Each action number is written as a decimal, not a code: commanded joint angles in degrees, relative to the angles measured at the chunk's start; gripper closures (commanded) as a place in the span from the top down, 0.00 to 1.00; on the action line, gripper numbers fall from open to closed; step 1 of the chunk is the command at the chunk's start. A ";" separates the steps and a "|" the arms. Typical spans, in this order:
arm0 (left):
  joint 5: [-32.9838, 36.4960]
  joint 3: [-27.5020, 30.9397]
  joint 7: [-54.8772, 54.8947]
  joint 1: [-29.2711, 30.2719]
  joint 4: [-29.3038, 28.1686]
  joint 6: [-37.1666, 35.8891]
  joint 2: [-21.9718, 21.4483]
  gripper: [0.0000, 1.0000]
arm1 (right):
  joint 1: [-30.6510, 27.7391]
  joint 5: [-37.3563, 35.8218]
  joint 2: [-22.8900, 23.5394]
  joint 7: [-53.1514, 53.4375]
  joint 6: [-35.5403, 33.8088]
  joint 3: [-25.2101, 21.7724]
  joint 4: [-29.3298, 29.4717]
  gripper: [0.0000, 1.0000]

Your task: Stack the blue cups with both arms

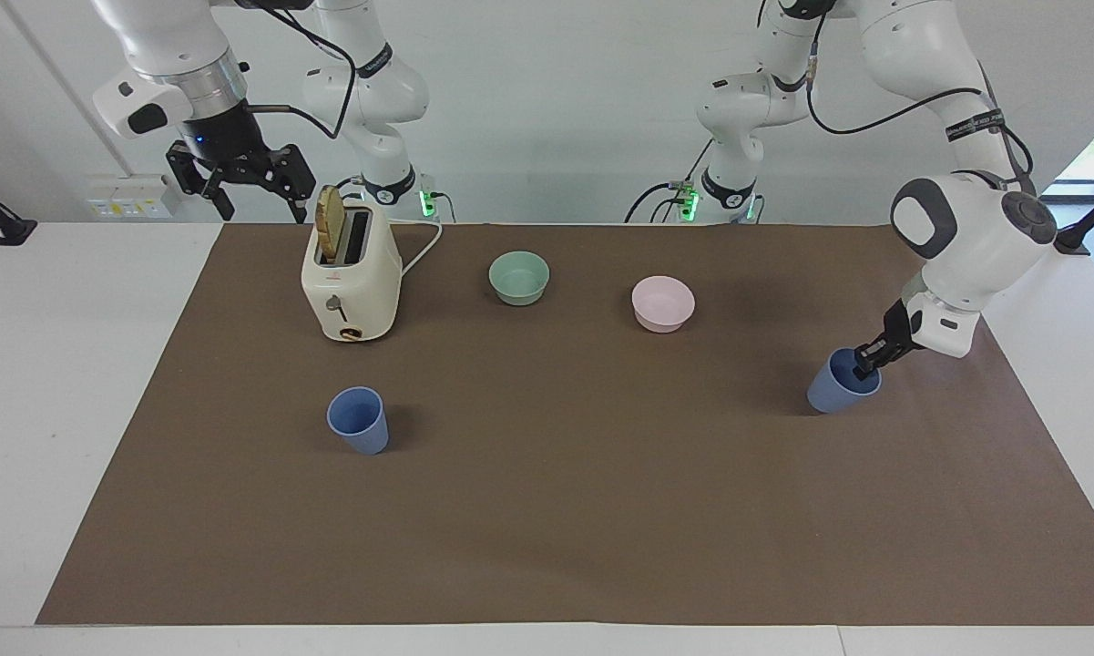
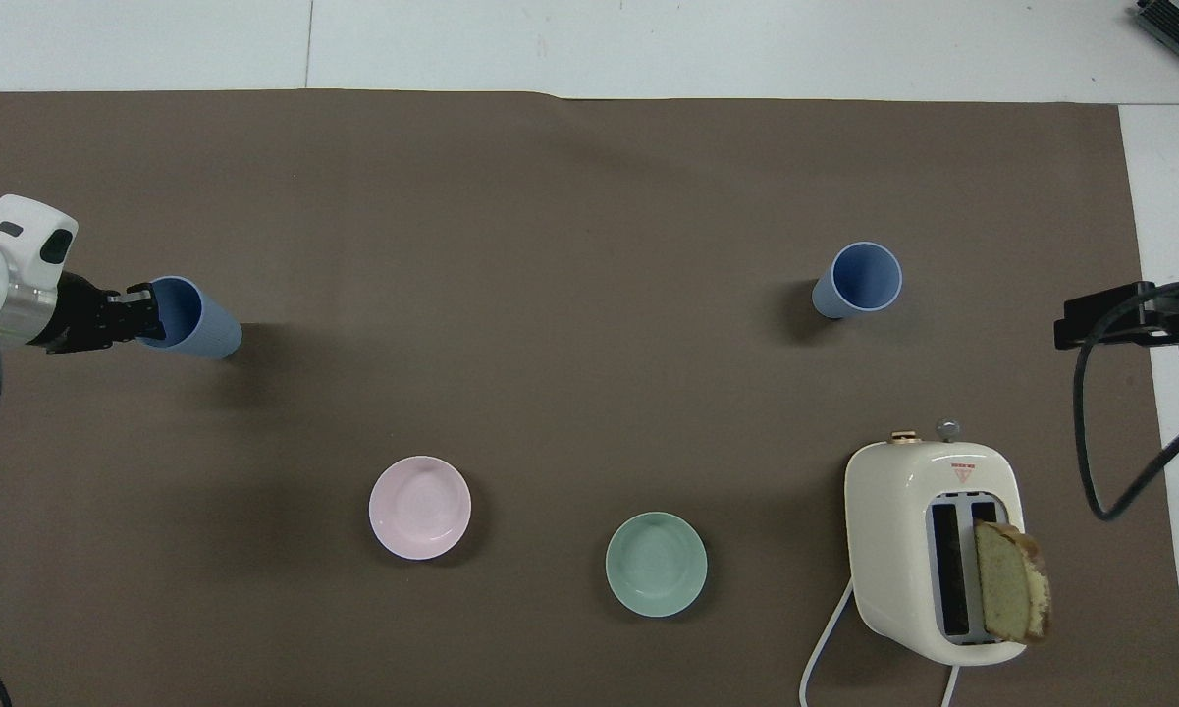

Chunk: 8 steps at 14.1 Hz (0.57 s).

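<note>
the left gripper (image 1: pixel 867 361) pinches the rim of one blue cup (image 1: pixel 838 384) at the left arm's end of the brown surface (image 1: pixel 601 510), jaws clenched on its wall, the cup tilted and seemingly just lifted. the other blue cup (image 1: pixel 359 419) stands upright toward the right arm's end, farther from the robots than the toaster (image 1: pixel 350 278). the right gripper (image 1: pixel 246 182) waits beside the toaster's top, jaws spread. the step in hand looks like the pick-up; next, carry this cup over the standing one and lower it squarely in

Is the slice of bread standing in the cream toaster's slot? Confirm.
Yes: the slice of bread stands upright in one slot of the cream toaster, sticking out above its top.
</note>
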 commanded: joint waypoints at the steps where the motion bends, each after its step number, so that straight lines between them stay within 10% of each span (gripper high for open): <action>1: -0.56 0.44 -5.03 -2.50 7.58 -6.17 0.08 0.00 | -0.48 -1.54 0.17 -1.11 -0.39 0.32 0.46 1.00; 8: 0.23 0.53 -27.70 -18.58 13.23 -9.18 1.22 0.00 | -0.30 -1.89 1.83 -1.37 0.05 0.76 1.07 1.00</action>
